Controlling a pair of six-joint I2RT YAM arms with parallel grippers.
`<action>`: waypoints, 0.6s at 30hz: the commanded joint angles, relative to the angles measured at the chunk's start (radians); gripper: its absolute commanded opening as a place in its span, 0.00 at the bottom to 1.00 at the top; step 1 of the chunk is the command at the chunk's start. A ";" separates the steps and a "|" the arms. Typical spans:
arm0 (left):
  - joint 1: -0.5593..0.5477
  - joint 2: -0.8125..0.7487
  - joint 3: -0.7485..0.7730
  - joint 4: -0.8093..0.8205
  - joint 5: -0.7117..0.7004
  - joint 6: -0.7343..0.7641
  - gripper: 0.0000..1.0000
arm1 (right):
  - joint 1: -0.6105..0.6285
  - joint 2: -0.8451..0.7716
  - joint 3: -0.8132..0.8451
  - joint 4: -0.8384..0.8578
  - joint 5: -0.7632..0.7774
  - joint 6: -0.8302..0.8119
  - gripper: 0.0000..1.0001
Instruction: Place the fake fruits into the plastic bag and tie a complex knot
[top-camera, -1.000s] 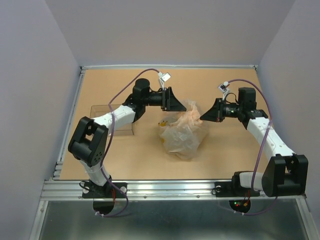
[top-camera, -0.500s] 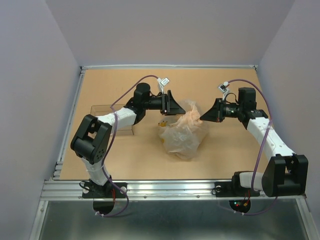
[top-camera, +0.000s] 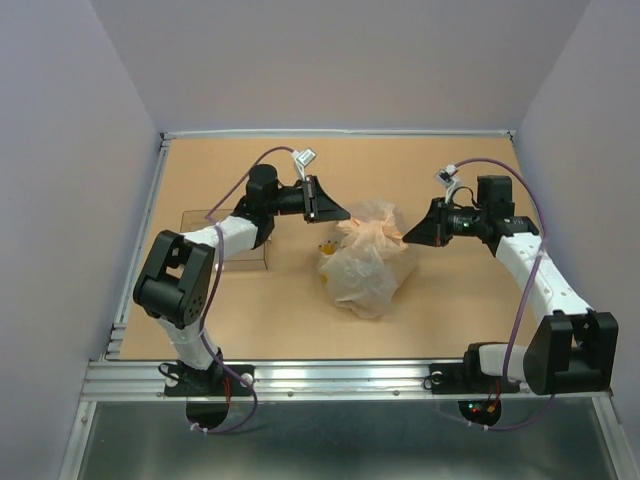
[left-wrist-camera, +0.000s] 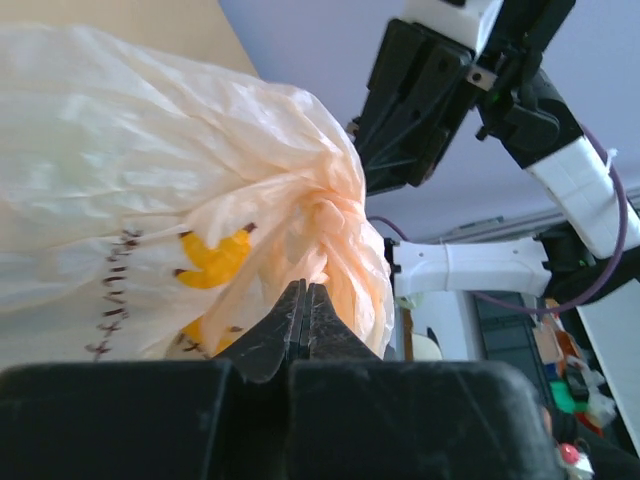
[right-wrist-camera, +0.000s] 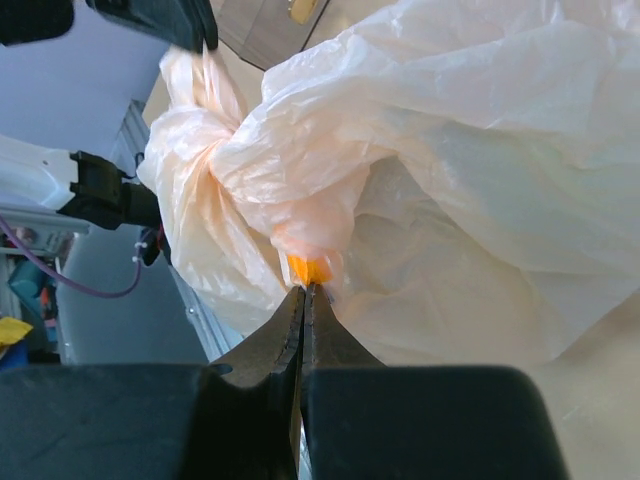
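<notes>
— Which step is this?

— The tying, I'd judge. The left gripper (left-wrist-camera: 304, 308) is clenched with its jaws pressed flat together, tips just at the left side of the plastic bag (top-camera: 365, 268). Whether a sliver of film is caught between them I cannot tell. The bag's mouth is gathered into a twisted neck (left-wrist-camera: 335, 215) at the top. On the far side the right gripper (right-wrist-camera: 303, 293) is pinched tight on a fold of the bag, just below that neck.

— So what does the next move call for?

— Opposing pulls, probably. The right needs to hold its fold firm while the left secures a strand of the neck and draws it through or around. Thin film slips and tears, so the tension should be steady and not jerked.

— And the containers?

— Furthest left, a clear tray (top-camera: 197, 215) sits on the table (top-camera: 450, 310) beside the left arm, and I see nothing in it from above. The bag stands mid-table, bulging and closed at the top. The fake fruits don't show plainly through the film, only its yellow-orange print (left-wrist-camera: 215, 255). A small yellow spot (top-camera: 325, 247) sits at the bag's left edge, and I cannot tell whether it is a loose piece or print
</notes>
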 joint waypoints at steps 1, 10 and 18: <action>0.065 -0.105 0.082 -0.140 -0.007 0.235 0.00 | -0.026 -0.023 0.092 -0.135 0.053 -0.163 0.00; 0.134 -0.148 0.139 -0.614 -0.158 0.638 0.00 | -0.196 -0.002 0.129 -0.305 0.125 -0.367 0.00; 0.156 -0.149 0.140 -0.711 -0.259 0.770 0.00 | -0.226 0.046 0.087 -0.326 0.149 -0.490 0.00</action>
